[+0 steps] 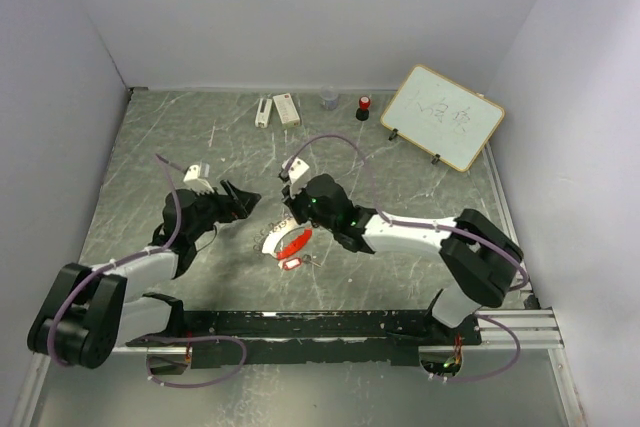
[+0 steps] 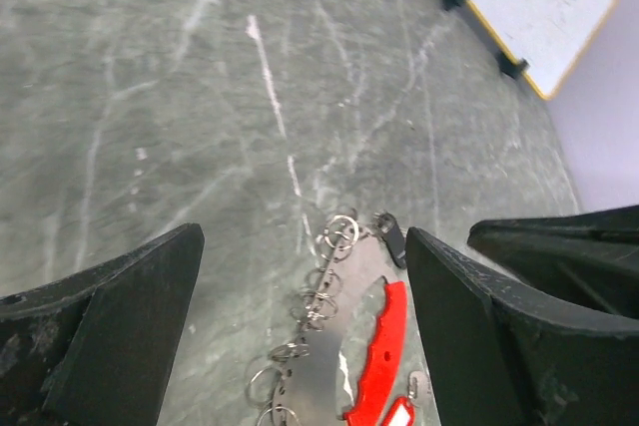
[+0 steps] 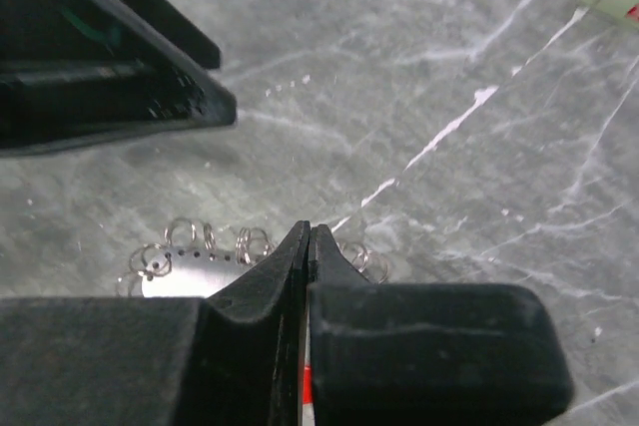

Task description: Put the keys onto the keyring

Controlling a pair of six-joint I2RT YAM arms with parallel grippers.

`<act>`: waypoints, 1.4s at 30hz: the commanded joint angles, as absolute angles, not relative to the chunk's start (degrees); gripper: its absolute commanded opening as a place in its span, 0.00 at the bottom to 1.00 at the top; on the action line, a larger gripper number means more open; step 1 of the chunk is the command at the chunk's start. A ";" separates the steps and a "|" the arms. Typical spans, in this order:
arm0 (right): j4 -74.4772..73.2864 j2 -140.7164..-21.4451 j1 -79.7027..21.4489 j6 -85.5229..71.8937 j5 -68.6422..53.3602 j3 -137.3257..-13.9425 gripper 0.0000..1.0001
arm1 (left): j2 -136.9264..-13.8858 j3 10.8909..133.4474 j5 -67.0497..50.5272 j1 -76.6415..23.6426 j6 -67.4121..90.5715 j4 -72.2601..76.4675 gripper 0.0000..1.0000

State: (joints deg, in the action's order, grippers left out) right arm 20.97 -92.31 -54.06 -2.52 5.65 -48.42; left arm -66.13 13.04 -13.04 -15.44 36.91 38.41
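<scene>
The keyring [image 1: 283,242] lies on the table between my two grippers. The left wrist view shows its curved grey piece [image 2: 321,351] edged with several small silver rings, with the red fob [image 2: 384,346] beside it. A key with a black tag [image 2: 393,237] lies at the far end of the keyring. A key with a red tag [image 2: 399,414] lies at its near end. My left gripper [image 2: 305,236] hangs open above the keyring, a little to its left in the top view [image 1: 242,201]. My right gripper [image 3: 308,238] is shut, its tips just over the ringed edge [image 3: 190,268].
A small whiteboard [image 1: 442,117] stands at the back right. A red-capped black cylinder [image 1: 364,105], a grey cup [image 1: 329,99] and white boxes [image 1: 278,109] line the back edge. White walls enclose the table on three sides.
</scene>
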 commanded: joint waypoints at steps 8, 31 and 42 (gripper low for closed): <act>4.95 -96.35 -54.01 -2.17 10.03 -61.20 0.39 | -72.09 16.43 -24.16 -14.94 38.30 50.37 0.92; 9.80 -102.47 -53.82 -5.15 -5.75 -55.68 0.47 | -56.98 12.62 -6.28 -14.50 38.63 32.43 0.97; 9.00 -107.46 -55.63 -3.34 -4.25 -60.84 0.47 | -55.59 11.80 -5.08 -13.93 38.70 31.31 0.97</act>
